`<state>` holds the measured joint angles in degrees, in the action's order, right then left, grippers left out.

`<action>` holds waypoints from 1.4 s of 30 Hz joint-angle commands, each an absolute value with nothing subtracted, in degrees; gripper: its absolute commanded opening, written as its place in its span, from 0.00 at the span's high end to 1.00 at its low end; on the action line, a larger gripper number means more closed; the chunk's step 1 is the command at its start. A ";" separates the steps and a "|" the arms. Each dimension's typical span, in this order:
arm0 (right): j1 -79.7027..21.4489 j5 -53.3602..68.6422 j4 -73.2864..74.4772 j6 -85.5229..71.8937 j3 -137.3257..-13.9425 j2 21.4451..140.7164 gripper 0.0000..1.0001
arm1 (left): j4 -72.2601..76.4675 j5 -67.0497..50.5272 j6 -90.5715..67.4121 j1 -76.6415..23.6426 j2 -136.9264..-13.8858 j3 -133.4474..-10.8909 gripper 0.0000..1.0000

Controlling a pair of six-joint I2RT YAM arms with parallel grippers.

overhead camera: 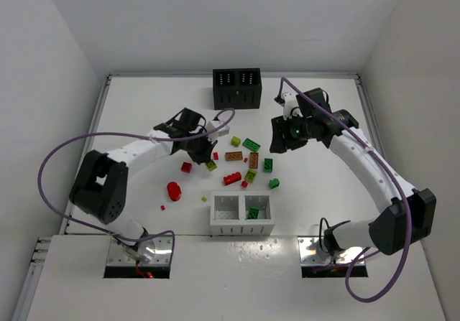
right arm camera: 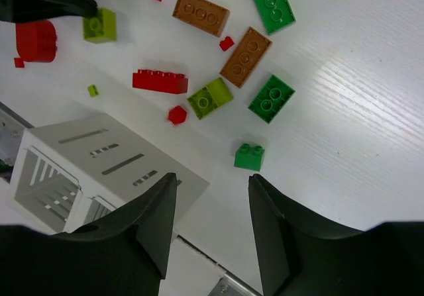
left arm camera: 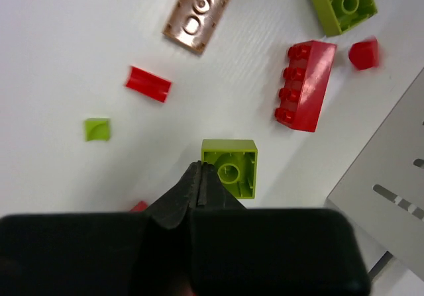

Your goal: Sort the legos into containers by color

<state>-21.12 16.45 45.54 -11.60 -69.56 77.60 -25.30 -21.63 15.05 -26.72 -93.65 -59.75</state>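
**Left end effector shut at a lime brick, right one partly open over the pile**

The left end effector point(left arm camera: 199, 171) has its two fingers pressed flat together. Their tips sit at the left edge of an upturned lime green brick point(left arm camera: 230, 169). Whether the tips touch or hold its wall, and whether it is lifted off the bench point(left arm camera: 66, 44), cannot be told. Ahead and to the right of the tips, a red brick point(left arm camera: 306, 84) lies on its side. Farther ahead is an orange-brown plate point(left arm camera: 201, 11), and a small red piece point(left arm camera: 148, 83) lies ahead to the left. A corner of the white box point(left arm camera: 391, 170) shows off to the right of the tips.

The right end effector point(right arm camera: 212, 180) hangs above the bench, jaws partway apart and holding nothing. Just ahead of its tips sits a small dark green brick point(right arm camera: 249, 157). The white box lies to the left, under its left finger. More legos are scattered farther ahead.

In the overhead view, a green brick point(overhead camera: 253, 212) lies in the white box's right compartment. The black box point(overhead camera: 236, 95) stands beyond both end effectors at the far side of the bench.
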 commanded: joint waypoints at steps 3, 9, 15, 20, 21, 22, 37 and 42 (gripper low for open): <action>-20.21 16.70 44.83 -9.32 -68.56 78.22 0.52 | -27.15 -21.45 16.79 -25.22 -84.05 -64.42 1.00; -19.69 16.70 44.21 -9.32 -67.94 79.45 0.53 | -36.28 -28.27 21.08 -25.75 -78.94 -66.88 1.00; -18.63 17.84 44.73 -5.63 -66.54 80.68 0.47 | -48.40 -33.22 30.84 -31.10 -68.39 -66.27 1.00; -16.79 15.56 44.74 -2.29 -64.43 82.79 0.44 | -51.23 -33.22 31.47 -36.72 -61.53 -65.04 1.00; -16.79 15.56 44.74 -1.59 -63.90 82.79 0.44 | -51.24 -33.22 30.94 -37.61 -60.91 -65.04 1.00; -16.27 15.03 44.74 -1.58 -63.90 83.49 0.42 | -51.24 -33.22 30.42 -38.49 -60.91 -65.04 1.00; -15.12 20.12 48.69 8.69 -64.42 87.89 0.40 | -48.43 -29.09 29.00 -51.06 -69.25 -67.24 1.00; -15.12 22.32 49.92 13.97 -63.20 88.59 0.40 | -48.43 -29.09 31.46 -52.29 -71.19 -67.24 0.92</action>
